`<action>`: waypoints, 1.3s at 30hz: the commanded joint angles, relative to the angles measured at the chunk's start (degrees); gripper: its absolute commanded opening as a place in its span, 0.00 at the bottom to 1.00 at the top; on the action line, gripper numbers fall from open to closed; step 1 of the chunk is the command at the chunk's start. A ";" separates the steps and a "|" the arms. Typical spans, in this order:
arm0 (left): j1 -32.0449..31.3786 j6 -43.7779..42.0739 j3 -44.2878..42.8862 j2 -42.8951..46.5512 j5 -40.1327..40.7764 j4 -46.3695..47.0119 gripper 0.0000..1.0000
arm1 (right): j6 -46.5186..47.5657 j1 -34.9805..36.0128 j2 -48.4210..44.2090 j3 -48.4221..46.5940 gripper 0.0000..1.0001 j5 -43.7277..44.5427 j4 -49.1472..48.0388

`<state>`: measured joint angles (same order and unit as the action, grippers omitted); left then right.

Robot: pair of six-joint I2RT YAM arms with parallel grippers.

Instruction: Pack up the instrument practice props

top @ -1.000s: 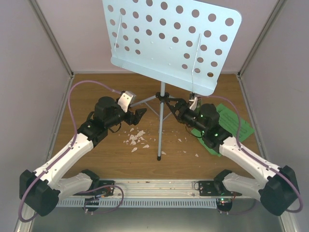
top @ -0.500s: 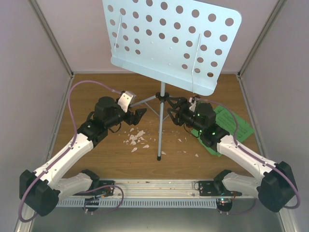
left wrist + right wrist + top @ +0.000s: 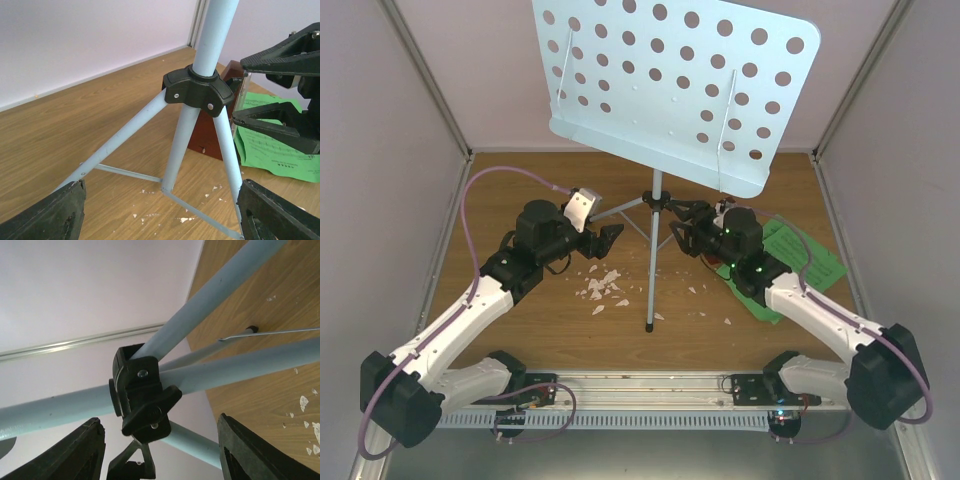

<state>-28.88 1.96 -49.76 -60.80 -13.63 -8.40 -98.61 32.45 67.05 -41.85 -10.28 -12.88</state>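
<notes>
The music stand's pale blue perforated desk (image 3: 670, 90) tilts over the table's back, on a pole with grey tripod legs (image 3: 651, 270). My right gripper (image 3: 682, 228) stands open at the black tripod hub (image 3: 142, 400); the hub and its knob lie between the fingers without touching them. My left gripper (image 3: 610, 237) is open, just left of the pole, and faces the hub (image 3: 197, 90) and the legs (image 3: 177, 145). The reddish-brown metronome (image 3: 212, 137) stands behind the legs. Green sheet music (image 3: 805, 255) lies flat under the right arm.
White crumbs (image 3: 602, 288) are scattered on the wooden table (image 3: 540, 330) left of the pole's foot, with a few more to its right (image 3: 705, 290). Grey walls (image 3: 380, 150) close in both sides and the back.
My right gripper has turned and shifted slightly at the tripod hub and its jaws have narrowed. The left arm has not moved.
</notes>
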 commanded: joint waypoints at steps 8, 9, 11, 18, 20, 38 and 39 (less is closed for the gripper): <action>-0.29 -0.46 -0.68 0.43 -0.08 1.94 0.83 | -1.38 -1.34 3.54 -4.03 0.55 -0.53 -0.71; -0.28 -0.46 -0.64 0.47 -0.14 2.00 0.83 | -1.34 -1.31 3.72 -4.25 0.52 -0.65 -0.80; -0.28 -0.46 -0.67 0.43 -0.11 1.99 0.83 | -1.29 -1.33 4.08 -4.53 0.46 -0.92 -1.10; -0.28 -0.46 -0.67 0.33 -0.14 1.99 0.83 | -1.65 -1.29 4.76 -4.82 0.23 -1.05 -2.21; -0.28 -0.46 -0.69 0.28 -0.18 1.99 0.83 | -1.42 -1.32 4.76 -4.93 0.19 -0.76 -2.31; -0.21 -0.63 -0.56 0.42 0.24 2.03 0.83 | 2.91 -1.32 1.94 -3.41 0.32 3.99 -1.53; -0.23 -0.64 -0.48 0.41 0.23 2.15 0.83 | 3.84 -1.33 1.31 -3.21 0.45 4.21 -1.53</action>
<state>-28.88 1.96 -49.76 -60.80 -13.61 -8.40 -98.67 31.48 71.16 -45.12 -9.98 -13.72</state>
